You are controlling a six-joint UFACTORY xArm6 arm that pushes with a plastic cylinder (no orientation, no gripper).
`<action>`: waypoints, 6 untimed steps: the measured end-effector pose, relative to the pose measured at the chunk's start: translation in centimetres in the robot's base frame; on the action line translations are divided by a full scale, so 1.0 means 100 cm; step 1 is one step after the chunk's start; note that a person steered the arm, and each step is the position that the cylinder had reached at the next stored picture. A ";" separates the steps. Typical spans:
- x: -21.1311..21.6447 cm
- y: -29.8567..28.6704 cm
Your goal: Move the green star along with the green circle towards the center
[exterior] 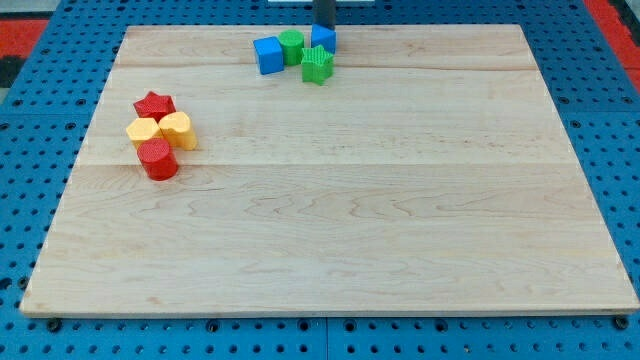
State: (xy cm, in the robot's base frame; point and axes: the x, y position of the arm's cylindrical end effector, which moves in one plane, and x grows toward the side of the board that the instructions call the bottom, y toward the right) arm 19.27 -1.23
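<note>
Two green blocks sit near the board's [330, 220] top edge: green star [317, 65] touching green circle [291, 45], flanked by two blue blocks [268, 54] (shapes unclear). The tip [326, 26] stands just behind them; no claw exists. Red and yellow blocks [158, 133] cluster at left.

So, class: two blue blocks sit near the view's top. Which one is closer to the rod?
The right blue block, directly below my tip. The left blue block sits beyond the green circle, farther toward the view's left.
</note>
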 end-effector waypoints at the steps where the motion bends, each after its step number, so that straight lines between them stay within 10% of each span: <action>1: -0.001 -0.037; 6: 0.119 0.006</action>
